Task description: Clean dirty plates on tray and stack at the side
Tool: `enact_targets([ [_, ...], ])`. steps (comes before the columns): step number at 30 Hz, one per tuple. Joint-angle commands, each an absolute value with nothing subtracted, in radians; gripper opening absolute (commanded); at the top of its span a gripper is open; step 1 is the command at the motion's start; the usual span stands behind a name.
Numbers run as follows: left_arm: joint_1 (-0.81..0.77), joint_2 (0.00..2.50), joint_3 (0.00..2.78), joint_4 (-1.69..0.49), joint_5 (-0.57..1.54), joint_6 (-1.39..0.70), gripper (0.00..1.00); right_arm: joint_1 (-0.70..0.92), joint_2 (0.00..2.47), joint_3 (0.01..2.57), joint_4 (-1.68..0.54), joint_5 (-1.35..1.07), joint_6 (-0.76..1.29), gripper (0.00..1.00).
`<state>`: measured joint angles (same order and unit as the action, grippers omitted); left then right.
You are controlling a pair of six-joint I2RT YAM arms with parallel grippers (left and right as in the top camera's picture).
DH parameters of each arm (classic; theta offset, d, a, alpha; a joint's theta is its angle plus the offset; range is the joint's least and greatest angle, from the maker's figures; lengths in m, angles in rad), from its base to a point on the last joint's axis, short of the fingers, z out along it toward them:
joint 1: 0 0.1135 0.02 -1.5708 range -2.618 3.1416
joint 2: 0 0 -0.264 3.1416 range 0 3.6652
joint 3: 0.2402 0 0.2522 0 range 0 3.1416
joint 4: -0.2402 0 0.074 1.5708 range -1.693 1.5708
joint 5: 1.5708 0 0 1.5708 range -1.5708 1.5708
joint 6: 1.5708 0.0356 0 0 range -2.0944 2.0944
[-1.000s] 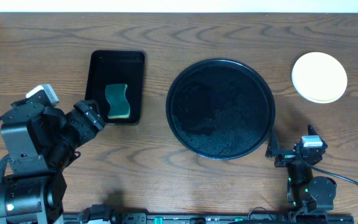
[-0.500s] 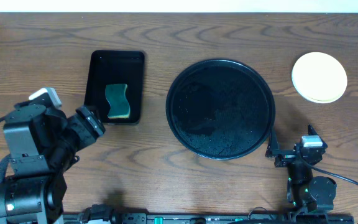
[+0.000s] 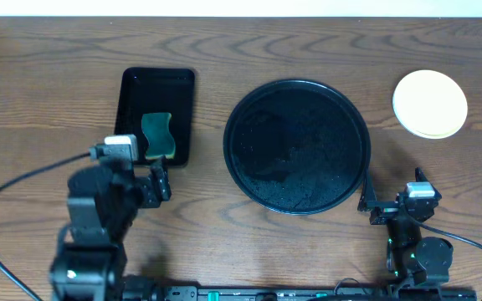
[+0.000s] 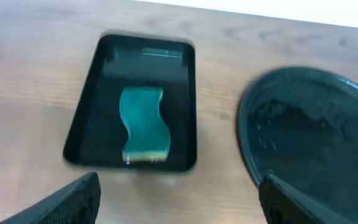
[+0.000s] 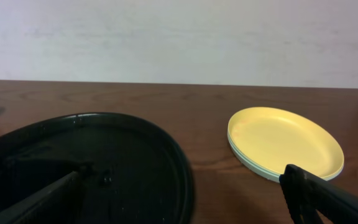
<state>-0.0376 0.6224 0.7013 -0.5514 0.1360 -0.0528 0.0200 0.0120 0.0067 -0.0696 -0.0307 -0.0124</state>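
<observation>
The round black tray (image 3: 297, 146) (image 5: 135, 168) (image 4: 316, 130) lies mid-table with no plate on it, its surface showing a wet sheen. The plates (image 3: 429, 104) (image 5: 284, 143) sit stacked at the far right of the table, a pale yellow one on top and a mint rim showing beneath. My left gripper (image 3: 159, 177) (image 4: 179, 202) hovers open just in front of the small rectangular tray, holding nothing. My right gripper (image 3: 390, 188) (image 5: 182, 199) stands open and empty at the round tray's front right edge, facing the plates.
A small rectangular black tray (image 3: 156, 92) (image 4: 98, 112) at the left holds a green sponge (image 3: 158, 136) (image 4: 143, 121). A cable (image 3: 7, 196) loops from the left arm across the front left of the wooden table.
The left arm has swung right and turned, its gripper now in front of the rectangular tray. The right arm, trays and plates have not moved.
</observation>
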Motion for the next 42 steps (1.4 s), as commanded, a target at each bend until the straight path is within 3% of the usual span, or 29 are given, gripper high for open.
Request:
enact_targets([
  [1, -0.042, 0.524, 0.538, -0.417, 0.149, 0.027, 0.82, 0.026, 0.006, 0.006, -0.075, -0.027, -0.027, 0.99],
  [9, -0.041, 0.311, 0.182, 0.012, 0.149, 0.026, 0.82, 0.026, 0.006, 0.006, -0.075, -0.027, -0.028, 0.99],
  [15, -0.031, 0.166, 0.015, 0.168, 0.145, 0.026, 0.82, 0.026, 0.006, 0.006, -0.075, -0.027, -0.027, 0.99],
  [27, 0.031, 0.004, 0.004, -0.069, 0.112, 0.027, 0.82, 0.026, 0.006, 0.006, -0.075, -0.027, -0.027, 0.99],
  [42, 0.051, 0.001, 0.004, -0.064, 0.115, 0.022, 0.82, 0.026, 0.006, 0.006, -0.075, -0.027, -0.027, 0.99],
])
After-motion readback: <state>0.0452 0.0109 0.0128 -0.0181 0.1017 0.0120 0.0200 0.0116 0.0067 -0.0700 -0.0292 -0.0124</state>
